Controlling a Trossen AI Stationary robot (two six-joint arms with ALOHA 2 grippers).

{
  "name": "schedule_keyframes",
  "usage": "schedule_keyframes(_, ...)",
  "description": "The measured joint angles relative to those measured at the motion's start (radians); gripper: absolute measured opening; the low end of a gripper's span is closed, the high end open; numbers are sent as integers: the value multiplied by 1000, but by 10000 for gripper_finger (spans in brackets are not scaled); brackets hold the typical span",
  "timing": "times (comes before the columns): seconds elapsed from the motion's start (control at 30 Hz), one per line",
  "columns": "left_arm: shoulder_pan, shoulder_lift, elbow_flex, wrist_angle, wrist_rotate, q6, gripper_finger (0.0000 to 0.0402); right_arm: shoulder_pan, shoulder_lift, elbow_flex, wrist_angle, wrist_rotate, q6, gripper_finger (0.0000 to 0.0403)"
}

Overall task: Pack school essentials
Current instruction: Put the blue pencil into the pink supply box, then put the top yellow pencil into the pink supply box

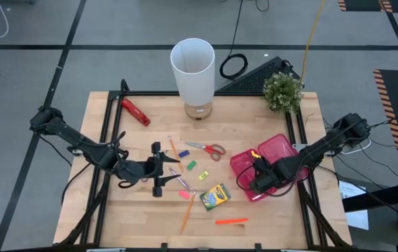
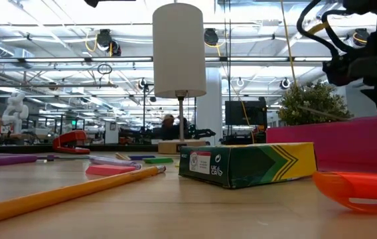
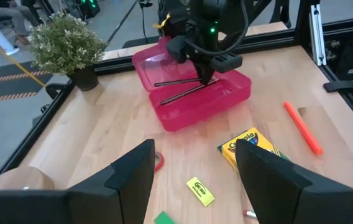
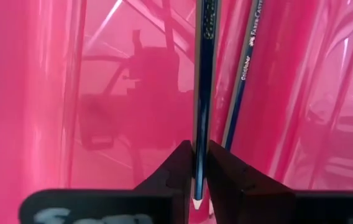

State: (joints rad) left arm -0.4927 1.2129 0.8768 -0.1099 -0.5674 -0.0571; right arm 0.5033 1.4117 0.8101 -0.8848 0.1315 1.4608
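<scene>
The right pincer (image 4: 200, 163) was pinching a dark blue pencil (image 4: 203, 93) inside the pink case (image 1: 272, 157), a second pencil (image 4: 243, 74) lying just beside it, while the left pincer (image 3: 192, 171) hovered spread above the tabletop (image 1: 115, 217) near the erasers (image 3: 200, 190) and crayon box (image 1: 214, 197)

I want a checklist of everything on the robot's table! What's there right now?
Surface: wooden table.
Job's things: crayon box, red-handled scissors, orange marker, erasers, pencils; two pencils in the pink case.
Clutter: red hand tool, lamp, plant.
Grippers: left gripper open above the table; right gripper shut on a blue pencil inside the case.
Cables: black coil behind the table.
Surroundings: workshop room.
</scene>
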Motion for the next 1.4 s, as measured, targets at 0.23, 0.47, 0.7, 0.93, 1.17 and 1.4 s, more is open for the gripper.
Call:
schedule_keyframes(0.23,1,0,0,1,0,33,227,-6,0,0,4,-6,-6,33)
schedule_keyframes(0.47,0,0,0,1,0,35,227,-6,0,0,20,-54,-7,34)
schedule_keyframes(0.7,0,0,0,1,0,35,227,-5,0,0,39,-56,-7,34)
schedule_keyframes(0.93,0,0,0,1,0,36,227,-5,0,0,38,-56,-7,34)
schedule_keyframes(1.17,2,0,0,15,1,89,227,5,0,0,42,-58,9,34)
schedule_keyframes(1.4,20,0,0,20,1,80,227,17,0,0,36,-87,23,65)
